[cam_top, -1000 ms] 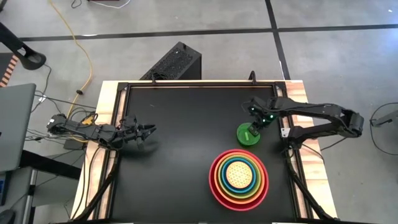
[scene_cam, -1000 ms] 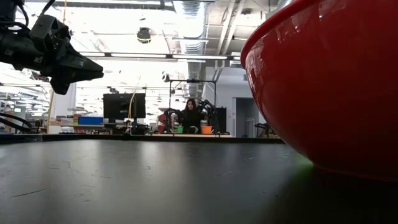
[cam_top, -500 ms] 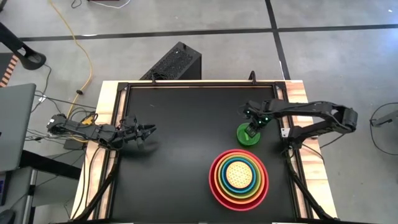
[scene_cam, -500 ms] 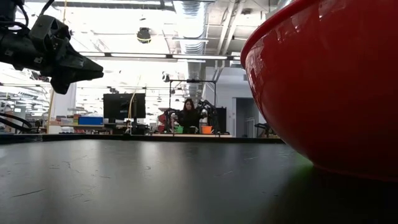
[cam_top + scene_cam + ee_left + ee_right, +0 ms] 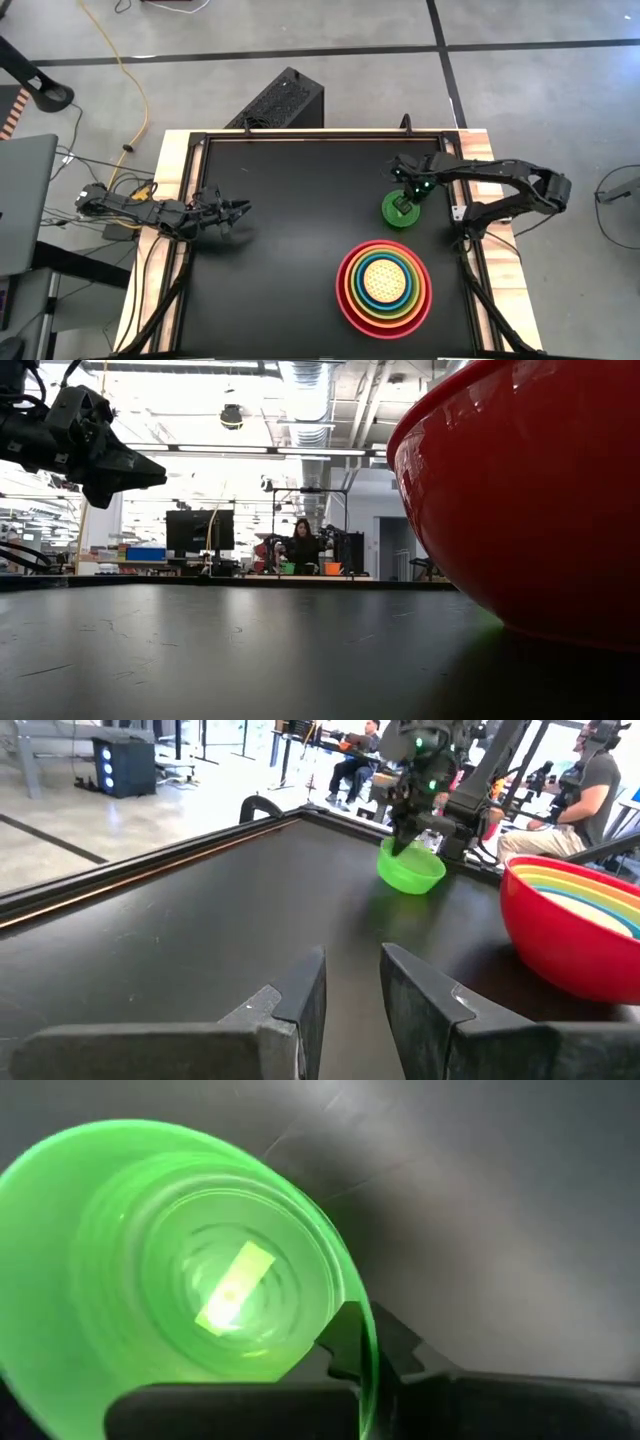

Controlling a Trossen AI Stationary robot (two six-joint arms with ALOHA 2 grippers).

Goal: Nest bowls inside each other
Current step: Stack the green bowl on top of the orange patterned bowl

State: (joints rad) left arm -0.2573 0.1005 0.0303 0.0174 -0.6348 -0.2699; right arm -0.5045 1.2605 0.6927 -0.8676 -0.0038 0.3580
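The smallest bowl, bright green (image 5: 399, 211), rests on its base on the black table, far from and right of the stack; it also shows in the left wrist view (image 5: 411, 873). My right gripper (image 5: 405, 200) points down at it and is shut on its rim. The other bowls are nested in a stack (image 5: 385, 283), with the large red bowl (image 5: 530, 490) outermost and the speckled yellow bowl (image 5: 384, 279) innermost. My left gripper (image 5: 238, 211) waits level at the table's left side, open with a narrow gap between its fingers (image 5: 352, 990). My right gripper pinches the green bowl's rim (image 5: 366, 1342) on its far side, one finger inside the bowl and one outside. The fingers come from above, pointing down. The bowl's base stays on the table.
The table has a raised black frame (image 5: 320, 134) around it. Bare black surface lies between my left gripper and the bowls. Beyond the far edge, people sit in the room (image 5: 590, 790).
My right gripper has sunk a little onto the small green bowl and closed on its rim. The bowl stays on the table.
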